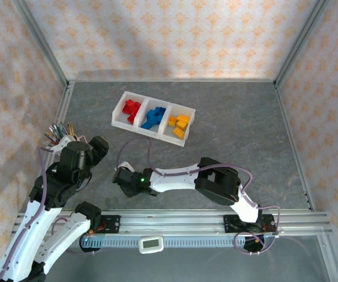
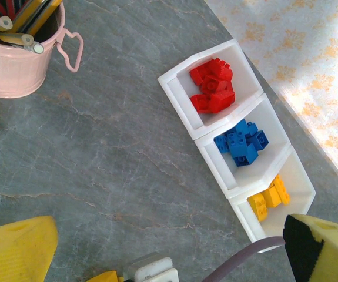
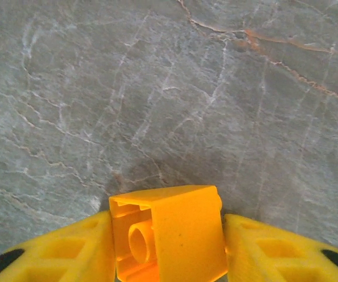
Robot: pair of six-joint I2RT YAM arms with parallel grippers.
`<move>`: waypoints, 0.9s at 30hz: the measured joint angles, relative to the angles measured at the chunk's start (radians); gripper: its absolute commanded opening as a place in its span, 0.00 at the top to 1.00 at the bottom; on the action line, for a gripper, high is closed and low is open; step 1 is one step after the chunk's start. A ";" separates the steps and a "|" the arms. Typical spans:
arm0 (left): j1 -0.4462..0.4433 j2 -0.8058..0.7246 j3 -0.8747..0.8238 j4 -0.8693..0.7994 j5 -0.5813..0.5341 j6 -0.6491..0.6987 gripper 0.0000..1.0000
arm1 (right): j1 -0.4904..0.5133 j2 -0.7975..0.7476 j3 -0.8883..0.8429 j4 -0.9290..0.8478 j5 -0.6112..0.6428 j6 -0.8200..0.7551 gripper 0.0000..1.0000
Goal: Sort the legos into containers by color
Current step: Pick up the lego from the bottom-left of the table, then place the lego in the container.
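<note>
Now: right gripper [image 3: 166, 247] clamped on one yellow-orange brick [image 3: 169, 232] over the table [image 3: 157, 88], arm-base side of the containers [image 1: 117, 120]. Left gripper [image 2: 169, 258] wide open, empty, same side. Red legos [image 2: 213, 85], blue legos [image 2: 242, 144] and yellow legos [image 2: 268, 200] each lie in their own compartment.

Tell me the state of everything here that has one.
Left pincer: open, empty.
Right pincer: shut on yellow-orange brick.
Tray: each compartment holds one colour.
Red bricks: end compartment.
Blue bricks: middle compartment.
Yellow-orange bricks: other end compartment.
Pink cup: upright, holding pencils.
</note>
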 measured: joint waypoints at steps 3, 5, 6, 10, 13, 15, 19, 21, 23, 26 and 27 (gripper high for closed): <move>0.000 0.000 0.000 0.001 0.000 0.000 0.00 | 0.000 0.000 0.000 0.003 0.002 -0.002 0.61; 0.000 0.005 0.000 0.003 0.000 0.000 0.00 | -0.002 -0.005 0.000 0.002 0.003 -0.003 0.61; 0.000 0.009 0.000 0.006 0.001 0.001 0.00 | -0.005 -0.010 -0.001 -0.001 0.003 -0.003 0.61; 0.000 0.048 0.000 0.034 0.012 0.013 0.00 | -0.043 -0.094 -0.041 -0.006 0.003 -0.003 0.61; 0.000 0.088 0.000 0.073 0.024 0.032 0.00 | -0.114 -0.205 -0.074 -0.012 0.007 -0.006 0.61; 0.000 0.116 0.000 0.111 0.038 0.047 0.00 | -0.180 -0.268 -0.085 -0.013 0.017 -0.012 0.60; 0.000 0.183 -0.002 0.216 0.068 0.071 0.01 | -0.363 -0.331 -0.084 -0.012 0.045 -0.034 0.60; 0.000 0.224 -0.009 0.274 0.082 0.080 0.00 | -0.454 -0.325 -0.082 -0.009 0.063 -0.053 0.61; 0.000 0.274 -0.022 0.343 0.097 0.088 0.00 | -0.536 -0.298 -0.064 -0.012 0.078 -0.071 0.59; 0.000 0.346 -0.050 0.424 0.119 0.104 0.00 | -0.610 -0.228 -0.002 -0.012 0.097 -0.103 0.55; 0.000 0.364 -0.056 0.442 0.122 0.108 0.00 | -0.622 -0.206 0.018 -0.013 0.102 -0.109 0.51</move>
